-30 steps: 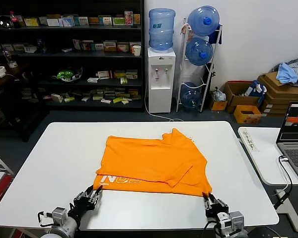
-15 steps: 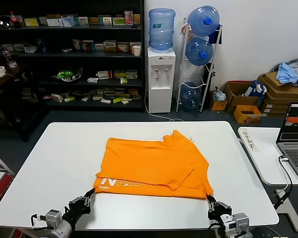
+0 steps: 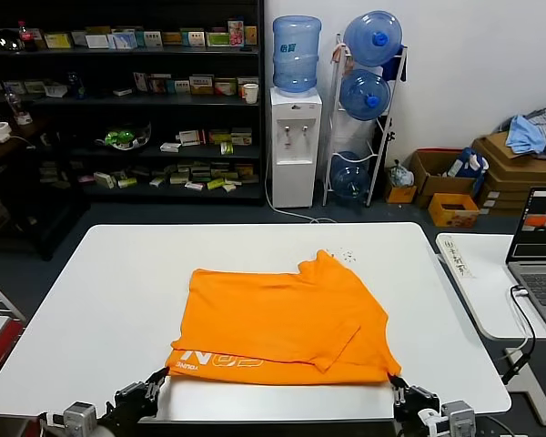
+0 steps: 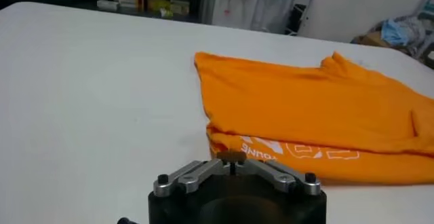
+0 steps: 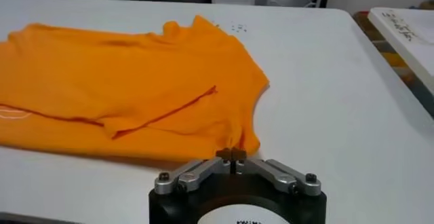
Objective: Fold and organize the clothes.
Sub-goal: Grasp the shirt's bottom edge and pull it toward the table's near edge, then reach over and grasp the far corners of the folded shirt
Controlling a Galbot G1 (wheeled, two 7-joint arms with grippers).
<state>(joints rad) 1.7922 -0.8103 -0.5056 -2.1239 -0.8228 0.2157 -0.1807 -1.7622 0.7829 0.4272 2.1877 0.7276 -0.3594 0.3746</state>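
The bright orange T-shirt (image 3: 282,314) lies partly folded on the white table (image 3: 109,273), with white lettering on the strip along its near edge. My left gripper (image 3: 155,387) is at the table's front edge, shut on the shirt's near left corner. In the left wrist view (image 4: 232,156) its tips meet at the lettered hem of the shirt (image 4: 319,110). My right gripper (image 3: 399,390) is at the front edge too, shut on the near right corner. In the right wrist view (image 5: 231,153) its tips pinch the hem of the shirt (image 5: 122,76).
A side table to the right holds a laptop (image 3: 539,250). Behind the table stand a water dispenser (image 3: 296,137), dark shelves (image 3: 118,100), and cardboard boxes with a blue-grey cloth heap (image 3: 532,132).
Both grippers have drawn back toward the table's front edge. The shirt has slid with them toward the near edge.
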